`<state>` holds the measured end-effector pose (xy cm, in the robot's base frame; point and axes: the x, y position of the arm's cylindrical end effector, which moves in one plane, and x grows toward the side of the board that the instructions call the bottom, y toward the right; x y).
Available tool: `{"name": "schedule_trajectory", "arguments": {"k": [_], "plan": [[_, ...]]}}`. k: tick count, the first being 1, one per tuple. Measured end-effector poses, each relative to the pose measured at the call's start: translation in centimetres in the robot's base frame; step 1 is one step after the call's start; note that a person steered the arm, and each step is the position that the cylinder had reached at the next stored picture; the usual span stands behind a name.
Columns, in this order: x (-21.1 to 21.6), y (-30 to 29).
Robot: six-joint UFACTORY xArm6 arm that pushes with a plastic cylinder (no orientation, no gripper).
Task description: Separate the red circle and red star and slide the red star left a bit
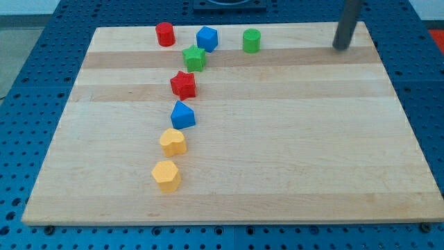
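The red circle [164, 34] stands near the board's top edge, left of centre. The red star [183, 85] lies lower and slightly right of it, apart from it, with the green star [194, 58] between them on the right. My tip [340, 47] rests on the board at the top right, far from both red blocks.
A blue block [207, 39] sits right of the red circle and a green circle [251, 41] further right. Below the red star lie a blue block [182, 115], a yellow heart-like block [173, 142] and a yellow hexagon [166, 175]. The wooden board [291, 153] lies on a blue pegboard.
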<state>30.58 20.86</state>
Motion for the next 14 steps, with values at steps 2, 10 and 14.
{"name": "schedule_trajectory", "arguments": {"k": [2,10,14], "plan": [[10.4,-14.6],[15.7,-31.3],[21.2,-35.0]]}}
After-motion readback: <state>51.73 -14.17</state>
